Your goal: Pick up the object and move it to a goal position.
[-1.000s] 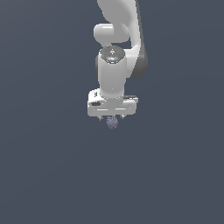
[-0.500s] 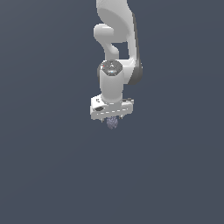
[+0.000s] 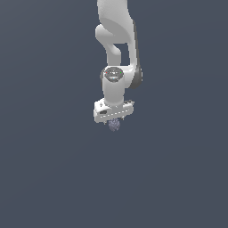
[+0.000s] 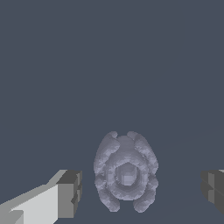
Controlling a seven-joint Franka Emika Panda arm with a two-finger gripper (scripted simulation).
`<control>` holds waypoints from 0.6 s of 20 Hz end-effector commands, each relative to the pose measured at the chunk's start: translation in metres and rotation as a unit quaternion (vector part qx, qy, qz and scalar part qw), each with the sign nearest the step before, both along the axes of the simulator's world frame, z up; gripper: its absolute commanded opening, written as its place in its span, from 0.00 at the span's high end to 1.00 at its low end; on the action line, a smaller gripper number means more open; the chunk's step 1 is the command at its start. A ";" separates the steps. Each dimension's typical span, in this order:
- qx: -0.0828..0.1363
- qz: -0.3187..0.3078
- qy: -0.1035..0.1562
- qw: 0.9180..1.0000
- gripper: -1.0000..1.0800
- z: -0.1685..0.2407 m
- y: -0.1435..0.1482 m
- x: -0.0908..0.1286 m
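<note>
The object (image 3: 114,125) is a small bumpy greyish-purple lump lying on the dark grey ground, right under my white gripper (image 3: 114,120). In the wrist view the object (image 4: 126,173) sits between the two fingertips, nearer one finger (image 4: 70,194) than the other finger (image 4: 213,187). There is a visible gap on each side, so neither pad touches it. The gripper (image 4: 142,189) is open and straddles the lump. In the exterior view the hand hides the fingers and the top of the lump.
Only the flat dark grey ground (image 3: 53,178) shows around the arm. The white arm (image 3: 116,40) rises to the top edge of the exterior view.
The arm has lowered and its wrist has come down over the lump. The hand has dropped slightly. The lump has stayed in place.
</note>
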State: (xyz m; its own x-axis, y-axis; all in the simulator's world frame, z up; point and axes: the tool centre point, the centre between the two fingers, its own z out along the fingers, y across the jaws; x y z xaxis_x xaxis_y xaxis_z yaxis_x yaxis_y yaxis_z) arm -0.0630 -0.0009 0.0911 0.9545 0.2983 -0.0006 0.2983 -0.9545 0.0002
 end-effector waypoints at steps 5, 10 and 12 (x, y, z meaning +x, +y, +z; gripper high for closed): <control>0.000 0.001 0.000 1.000 0.04 -0.004 0.000 -0.001; 0.000 0.002 0.000 1.000 0.04 -0.022 0.000 -0.002; 0.000 0.003 0.000 1.000 0.04 -0.033 0.000 -0.003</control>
